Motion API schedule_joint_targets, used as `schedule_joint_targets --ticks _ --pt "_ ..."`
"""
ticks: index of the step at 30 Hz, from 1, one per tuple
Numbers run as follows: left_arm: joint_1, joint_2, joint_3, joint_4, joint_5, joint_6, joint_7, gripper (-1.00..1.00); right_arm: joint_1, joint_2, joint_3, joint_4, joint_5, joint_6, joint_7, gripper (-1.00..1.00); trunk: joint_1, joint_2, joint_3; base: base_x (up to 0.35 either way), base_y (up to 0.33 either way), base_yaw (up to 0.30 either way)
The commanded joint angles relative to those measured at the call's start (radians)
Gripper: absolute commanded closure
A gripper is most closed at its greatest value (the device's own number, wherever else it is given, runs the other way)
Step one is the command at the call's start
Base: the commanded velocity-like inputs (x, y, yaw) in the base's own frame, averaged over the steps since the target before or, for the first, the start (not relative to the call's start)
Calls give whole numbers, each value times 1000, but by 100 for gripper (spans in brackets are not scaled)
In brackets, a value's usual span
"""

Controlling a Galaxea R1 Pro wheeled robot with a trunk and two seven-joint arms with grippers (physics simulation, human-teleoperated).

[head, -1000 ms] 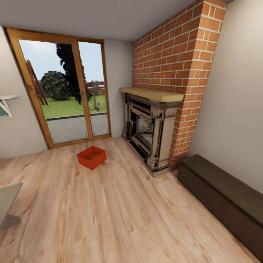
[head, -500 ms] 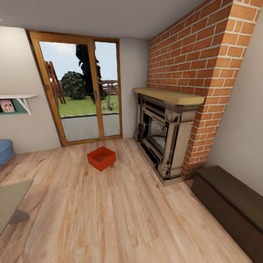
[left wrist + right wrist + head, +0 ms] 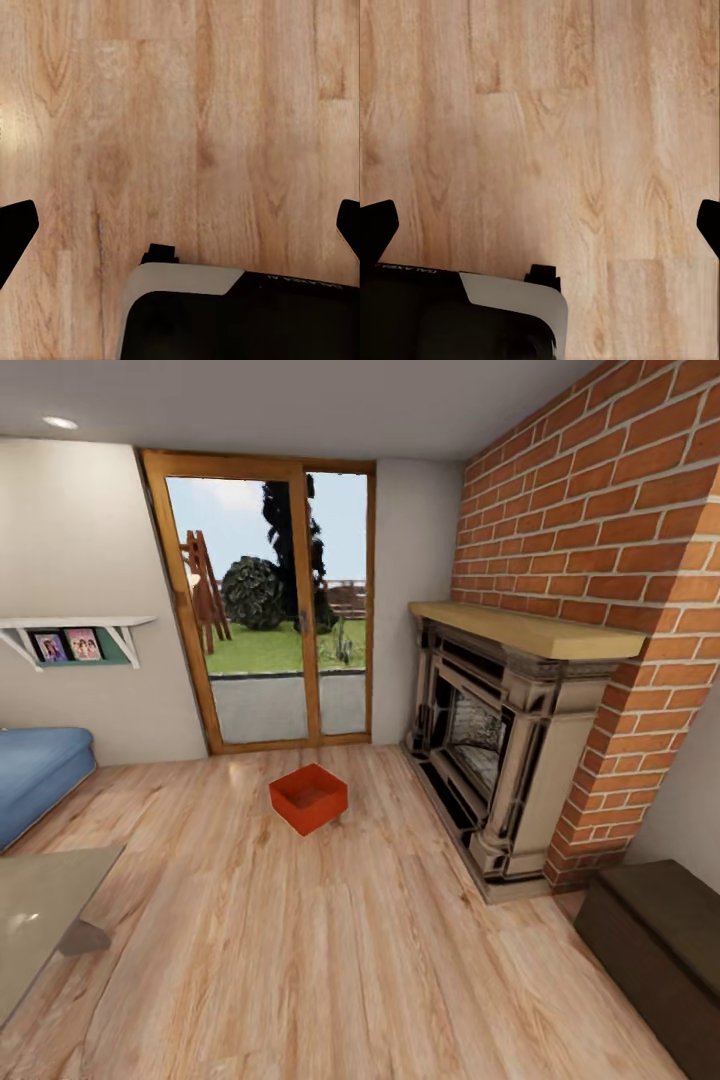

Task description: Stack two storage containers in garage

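In the living room, an orange-red storage container [image 3: 309, 798] sits open-topped on the light wood-plank floor, a short way in front of the glass patio door and left of the brick fireplace. In the left wrist view, my left gripper [image 3: 180, 229] hangs over bare planks, its dark fingertips [image 3: 16, 225] spread wide at the picture's sides with nothing between them. My right gripper [image 3: 540, 225] stands open the same way above the planks, its fingertips [image 3: 378, 223] far apart.
The brick fireplace [image 3: 520, 740] juts out at the right, with a long dark cabinet [image 3: 660, 930] beside it. A blue sofa [image 3: 35, 775] and a low table [image 3: 40, 920] stand at the left. A wall shelf [image 3: 75, 635] holds photos. Bare planks lie between me and the container.
The whole head view has swung left, so the fireplace and container slid right in the picture and the sofa and shelf came into sight. The container itself has not moved.
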Motion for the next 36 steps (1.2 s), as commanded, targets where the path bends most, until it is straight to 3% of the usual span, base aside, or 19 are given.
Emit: schedule_joint_targets --ticks 1,16,36 --pt "-2 0 4 5 1 -8 2 -100 -2 -1 -7 4 9 -7 1 -100 1 -2 -2 326 -145 299" --pt "-2 1 4 5 1 -6 2 -100 -2 -1 -7 4 9 -7 1 -100 1 -2 -2 326 -144 284" --pt "-2 1 4 5 1 -6 2 -100 -2 -1 -7 4 6 -7 1 -100 1 -2 -2 326 -144 18"
